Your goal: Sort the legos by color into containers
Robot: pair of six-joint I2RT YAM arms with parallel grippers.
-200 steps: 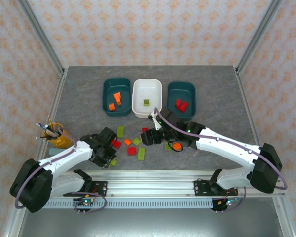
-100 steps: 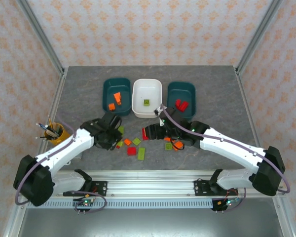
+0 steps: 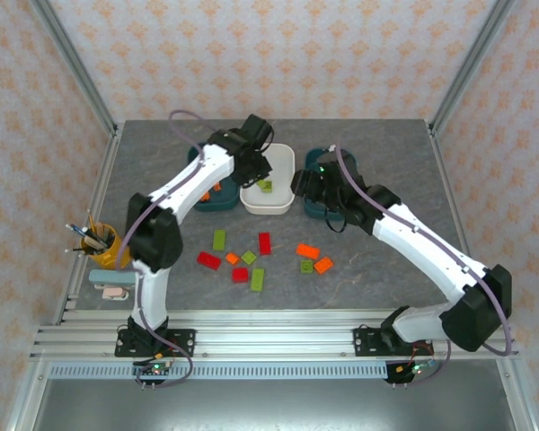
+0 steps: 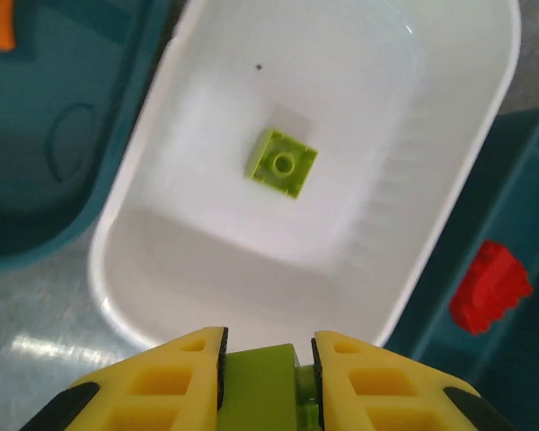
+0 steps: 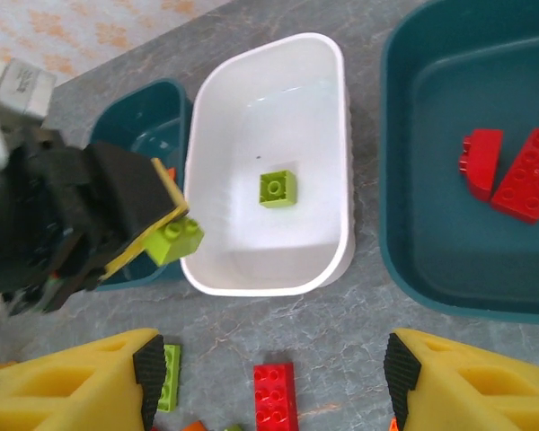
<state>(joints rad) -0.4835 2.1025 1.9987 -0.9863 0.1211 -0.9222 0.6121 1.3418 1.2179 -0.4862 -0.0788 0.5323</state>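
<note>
**Lime brick held at the white bin's near rim**

The left gripper (image 4: 268, 359) is clamped on a lime-green plastic lego brick (image 4: 256, 388), which hangs over the near rim of the white rectangular plastic bin (image 5: 344, 135); a second lime square brick (image 4: 281, 162) lies on the bin floor further ahead of the gripper. Released here, the held brick could, I judge, clip the rim and tumble onto the grey counter (image 3: 377, 287), or skid left into the teal bin of orange pieces (image 4: 63, 135). The right gripper (image 5: 274, 366), jaws wide apart and empty, hovers close by; the two arms might brush. No brand, label or writing is legible.
</note>
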